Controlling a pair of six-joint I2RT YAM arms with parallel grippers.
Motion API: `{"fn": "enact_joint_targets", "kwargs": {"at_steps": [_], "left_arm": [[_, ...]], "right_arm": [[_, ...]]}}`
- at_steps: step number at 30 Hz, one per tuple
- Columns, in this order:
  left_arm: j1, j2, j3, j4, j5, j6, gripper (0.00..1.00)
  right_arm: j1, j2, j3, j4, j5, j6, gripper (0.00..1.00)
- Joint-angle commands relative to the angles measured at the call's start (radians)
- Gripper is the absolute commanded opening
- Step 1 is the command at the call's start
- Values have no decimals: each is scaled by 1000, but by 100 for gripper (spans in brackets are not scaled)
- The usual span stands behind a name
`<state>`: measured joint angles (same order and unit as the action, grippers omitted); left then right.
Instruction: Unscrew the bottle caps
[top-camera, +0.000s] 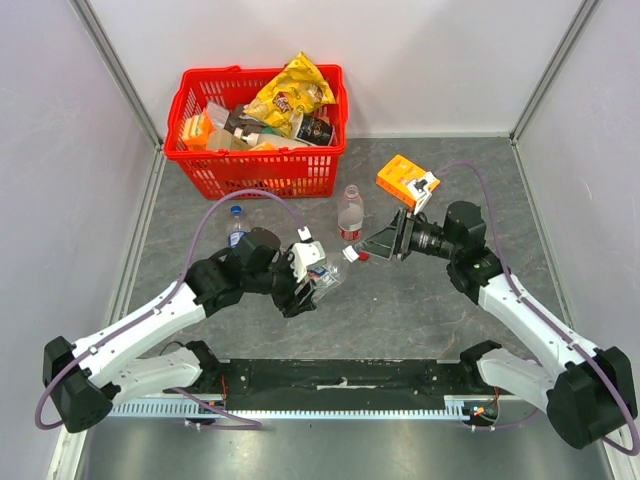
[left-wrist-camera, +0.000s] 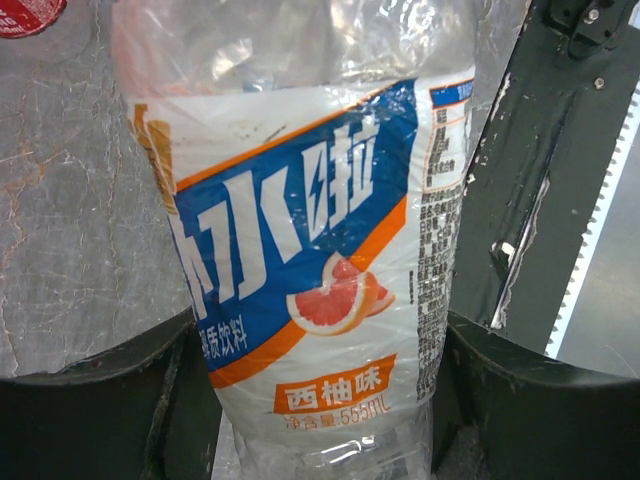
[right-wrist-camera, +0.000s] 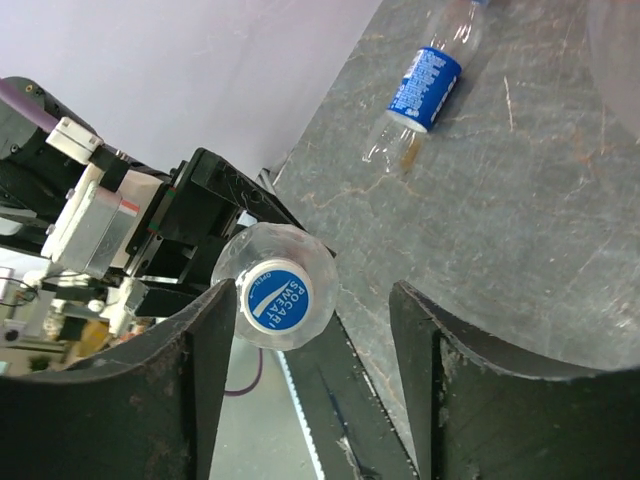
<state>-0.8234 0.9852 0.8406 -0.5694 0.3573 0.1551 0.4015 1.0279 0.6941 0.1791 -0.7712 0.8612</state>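
We saw the left gripper (left-wrist-camera: 320, 400) clamped on the grapefruit-label bottle (left-wrist-camera: 300, 230). Its white cap (right-wrist-camera: 275, 297) sat between the parted jaws of the right gripper (right-wrist-camera: 315, 320), nearer the nine o'clock finger.

I have bare table (top-camera: 400, 320) to work with on the near side between the two arms, and more at the far right corner. The far side is crowded. The red-labelled bottle (top-camera: 350, 213) stands just beyond the right gripper (right-wrist-camera: 312, 310), and the orange box (top-camera: 405, 178) sits just beside that wrist. The red basket (top-camera: 258, 130) walls off the far left. The blue-labelled bottle (top-camera: 236, 225) lies near the left arm's far side. The white cap (right-wrist-camera: 275, 297) sits against one right finger, with a gap to the other. The grapefruit-label bottle (left-wrist-camera: 300, 200) fills the left gripper (left-wrist-camera: 318, 340).
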Motion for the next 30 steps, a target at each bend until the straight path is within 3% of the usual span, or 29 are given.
{"fn": "enact_joint_targets", "kwargs": {"at_steps": [1, 16, 20, 24, 27, 30], "left_arm": [[-22, 20, 3, 32, -32, -35, 36], [-33, 36, 2, 32, -54, -35, 36], [-33, 36, 0, 32, -58, -34, 36], [-34, 38, 2, 29, -63, -32, 36], [-34, 41, 3, 29, -64, -34, 36], [-34, 52, 8, 26, -66, -34, 36]], "right_arm": [[0, 29, -47, 134, -40, 122, 67], [53, 78, -73, 149, -20, 150, 56], [59, 75, -76, 148, -16, 150, 40], [63, 77, -79, 151, -17, 153, 35], [71, 86, -79, 169, -28, 163, 25], [80, 87, -81, 203, -37, 182, 3]]}}
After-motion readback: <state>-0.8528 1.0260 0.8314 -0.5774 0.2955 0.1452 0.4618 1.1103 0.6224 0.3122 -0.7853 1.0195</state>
